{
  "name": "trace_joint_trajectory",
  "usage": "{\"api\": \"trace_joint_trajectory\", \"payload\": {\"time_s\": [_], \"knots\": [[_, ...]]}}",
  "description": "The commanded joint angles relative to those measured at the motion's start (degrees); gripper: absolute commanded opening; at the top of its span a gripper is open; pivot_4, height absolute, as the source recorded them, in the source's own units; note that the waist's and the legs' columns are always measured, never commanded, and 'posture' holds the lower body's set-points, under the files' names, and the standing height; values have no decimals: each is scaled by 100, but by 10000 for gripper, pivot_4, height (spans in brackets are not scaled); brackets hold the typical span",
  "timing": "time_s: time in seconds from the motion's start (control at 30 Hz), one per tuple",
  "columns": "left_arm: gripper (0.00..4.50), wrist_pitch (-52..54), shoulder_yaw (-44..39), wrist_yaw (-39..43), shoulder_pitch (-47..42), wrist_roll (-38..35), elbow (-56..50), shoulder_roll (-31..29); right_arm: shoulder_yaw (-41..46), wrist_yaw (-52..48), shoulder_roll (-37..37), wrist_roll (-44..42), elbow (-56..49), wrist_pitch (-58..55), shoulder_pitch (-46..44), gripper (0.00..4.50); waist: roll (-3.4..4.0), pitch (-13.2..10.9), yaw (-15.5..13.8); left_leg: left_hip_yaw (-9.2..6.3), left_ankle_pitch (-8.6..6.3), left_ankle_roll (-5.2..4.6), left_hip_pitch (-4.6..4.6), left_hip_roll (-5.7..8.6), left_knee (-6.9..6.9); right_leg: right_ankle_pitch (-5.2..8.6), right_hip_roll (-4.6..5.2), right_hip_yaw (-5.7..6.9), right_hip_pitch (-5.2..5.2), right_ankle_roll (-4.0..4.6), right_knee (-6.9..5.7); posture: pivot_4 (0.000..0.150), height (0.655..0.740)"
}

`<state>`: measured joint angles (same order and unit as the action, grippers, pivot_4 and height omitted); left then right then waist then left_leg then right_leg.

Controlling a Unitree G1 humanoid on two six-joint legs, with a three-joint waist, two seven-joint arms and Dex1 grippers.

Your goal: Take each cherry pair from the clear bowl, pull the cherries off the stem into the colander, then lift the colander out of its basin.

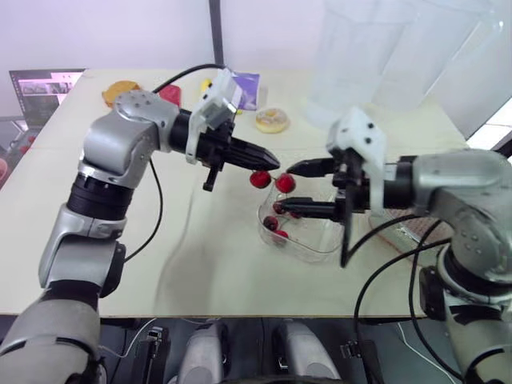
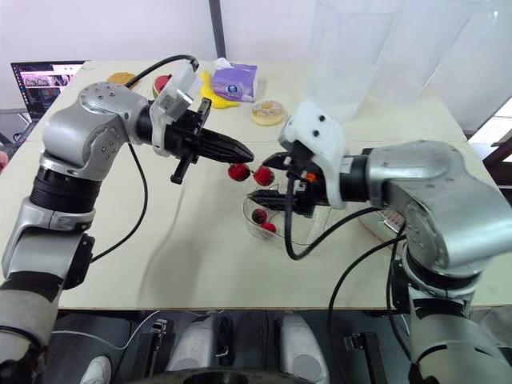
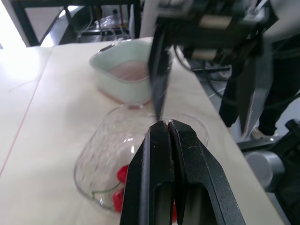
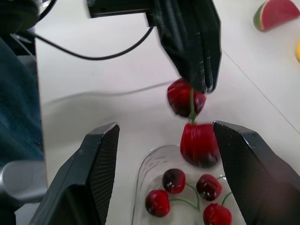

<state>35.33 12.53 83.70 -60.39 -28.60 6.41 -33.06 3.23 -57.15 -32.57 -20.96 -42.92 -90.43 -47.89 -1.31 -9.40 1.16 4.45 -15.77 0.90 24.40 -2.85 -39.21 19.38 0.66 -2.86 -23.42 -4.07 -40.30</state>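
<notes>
bare surface is seen on the left side of the clear bowl, and it reaches to the near edge, which lies a little way in front of the bowl. on the bowl's right side the room is taken up by the pale basin, which is set just beside the bowl with the pink colander seated in it. the surface's right edge runs close beyond the basin. a doughnut and a purple packet are placed well beyond the bowl.

the cherry pair is held in the air just above the left part of the bowl. it is made up of two glossy red cherries joined by a thin green stem, one hanging lower than the other. the stem is pinched by the left hand, whose fingers are pressed fully together. the right hand is spread wide, with one finger on each side of the lower cherry and neither seen to touch it.

four further cherries, red with green stems, are held in the bowl. what the colander holds cannot be told.
</notes>
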Motion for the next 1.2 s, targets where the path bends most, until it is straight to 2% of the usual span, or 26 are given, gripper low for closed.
{"api": "trace_joint_trajectory", "payload": {"time_s": [0.03,0.43,0.53,0.63,0.7,0.97,1.2], "knots": [[0,52,-225,-29,-96,-127,-188,-25,-49,325,-158,-155,200,317,3,34255,0,0,-4,0,0,0,0,0,0,0,1,0,0,0,0,1500,7400],[0,168,-269,-193,-86,-174,-242,-19,-164,884,-259,-861,403,603,89,34255,0,0,-9,0,0,-1,1,0,0,0,1,0,0,0,0,1500,7400],[0,198,-273,-223,-68,-193,-266,-16,-167,1032,-242,-994,429,619,76,25961,0,0,-11,0,0,-1,1,-1,0,0,1,0,0,0,0,1500,7400],[0,215,-273,-238,-66,-198,-277,-20,-143,1175,-246,-1124,450,615,74,10967,0,0,-13,0,0,-1,1,-1,0,0,1,0,0,0,0,1500,7400],[0,222,-270,-248,-61,-199,-282,-21,-131,1251,-246,-1214,454,602,68,5140,0,0,-13,0,0,-1,1,-1,0,0,1,0,0,0,0,1500,7400],[0,213,-251,-284,-46,-177,-289,-24,-91,1452,-385,-1573,410,542,146,4700,0,0,-13,0,0,-1,1,-1,0,0,1,0,0,0,1,1500,7400],[0,215,-283,-351,-24,-168,-283,-14,148,1379,-1125,-1780,191,861,1191,4700,-4,-2,-39,-3,-3,-5,4,1,0,0,2,1,7,0,11,1500,7400]]}}
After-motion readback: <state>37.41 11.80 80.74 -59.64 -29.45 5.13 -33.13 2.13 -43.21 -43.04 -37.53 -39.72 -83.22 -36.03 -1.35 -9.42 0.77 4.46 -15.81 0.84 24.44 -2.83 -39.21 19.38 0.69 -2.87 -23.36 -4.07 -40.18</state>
